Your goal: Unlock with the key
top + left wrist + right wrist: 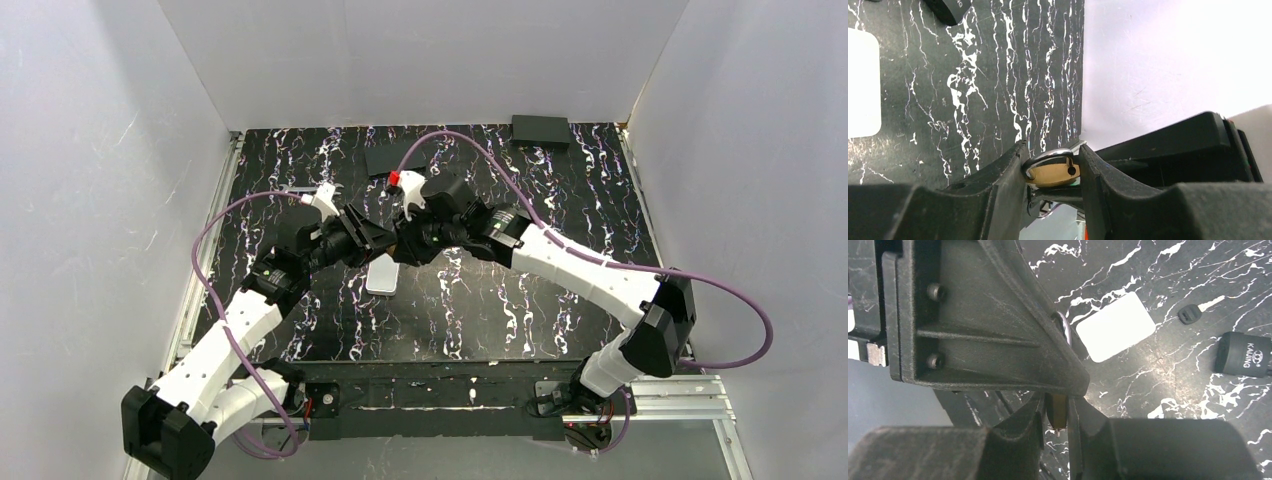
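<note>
— Two claws are seen meeting above the middle of the desk [480, 320]. What is held between them?

— A brass piece [1050, 174] with a silver loop. It is pinched by the left claw [1052, 152], whose fingers are pressed against its two sides at a middling gap. Its other end is clamped by the right claw [1057, 407], which is set narrow.

— And the key?

— It is held by neither. The key [1190, 315] is shown by the right wrist camera lying flat on the desk, black head down and pale blade pointing away. It lies between a white card [1115, 326] and a black block [1243, 354] lettered KAIJING, and neither is touched. It cannot be made out from overhead, so its side of the desk cannot be told.

— How is it expected to handle?

— It is judged to be very light, stiff and hardly fragile, but tiny and thin. On so glossy a top it could easily be pushed along rather than lifted. The black head is thought the best hold: it is thicker and less slick than the blade. It should be gripped across its flat faces, so that the blade is left free for a keyhole. One claw would have to be freed for that.
</note>
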Tool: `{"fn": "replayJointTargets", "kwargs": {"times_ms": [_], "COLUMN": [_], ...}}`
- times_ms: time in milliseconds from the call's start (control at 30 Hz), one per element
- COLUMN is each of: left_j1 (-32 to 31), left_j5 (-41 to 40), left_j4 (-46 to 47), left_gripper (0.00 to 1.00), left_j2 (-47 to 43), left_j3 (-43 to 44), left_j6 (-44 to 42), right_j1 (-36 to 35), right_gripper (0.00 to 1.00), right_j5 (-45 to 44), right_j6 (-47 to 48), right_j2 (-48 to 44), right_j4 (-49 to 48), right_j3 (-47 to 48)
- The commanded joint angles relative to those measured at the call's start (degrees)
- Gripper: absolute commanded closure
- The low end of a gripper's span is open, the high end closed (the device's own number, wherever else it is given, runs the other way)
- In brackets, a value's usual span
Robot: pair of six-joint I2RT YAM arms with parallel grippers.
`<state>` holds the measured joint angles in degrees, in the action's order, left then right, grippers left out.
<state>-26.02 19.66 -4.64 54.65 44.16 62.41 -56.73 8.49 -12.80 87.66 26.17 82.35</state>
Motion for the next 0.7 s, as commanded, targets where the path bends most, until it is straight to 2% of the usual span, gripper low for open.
{"fn": "replayJointTargets", "kwargs": {"times_ms": [0, 233, 400, 500, 567, 667], "left_j1": [-0.4, -0.4, -0.3, -0.4, 0.0, 1.9], "left_j5": [-3.3, -4.9, -4.6, -4.3, -4.4, -3.5], "left_j4": [-6.5, -13.1, -18.6, -19.2, -18.3, -13.9], "left_gripper": [0.83, 0.83, 0.82, 0.78, 0.67, 0.32], "left_j2": [1.4, 3.0, 5.6, 5.9, 4.8, 0.7], "left_j3": [1.2, 4.4, 8.4, 9.4, 9.5, 7.9], "left_j6": [1.2, 1.3, 1.4, 0.9, -1.2, -4.0], "right_j1": [-3.2, -5.6, -7.4, -7.9, -8.0, -7.9], "right_gripper": [0.99, 0.99, 0.99, 0.99, 0.99, 0.99], "right_j5": [-4.7, -9.9, -13.2, -14.1, -13.7, -12.7], "right_j6": [4.9, 8.2, 12.1, 12.7, 12.3, 9.8], "right_j2": [0.1, 1.1, 5.0, 6.1, 5.5, 2.6], "right_j4": [-1.4, 0.8, 6.3, 7.7, 6.9, 2.7], "right_j3": [4.8, 7.1, 12.9, 14.4, 13.7, 9.3]}}
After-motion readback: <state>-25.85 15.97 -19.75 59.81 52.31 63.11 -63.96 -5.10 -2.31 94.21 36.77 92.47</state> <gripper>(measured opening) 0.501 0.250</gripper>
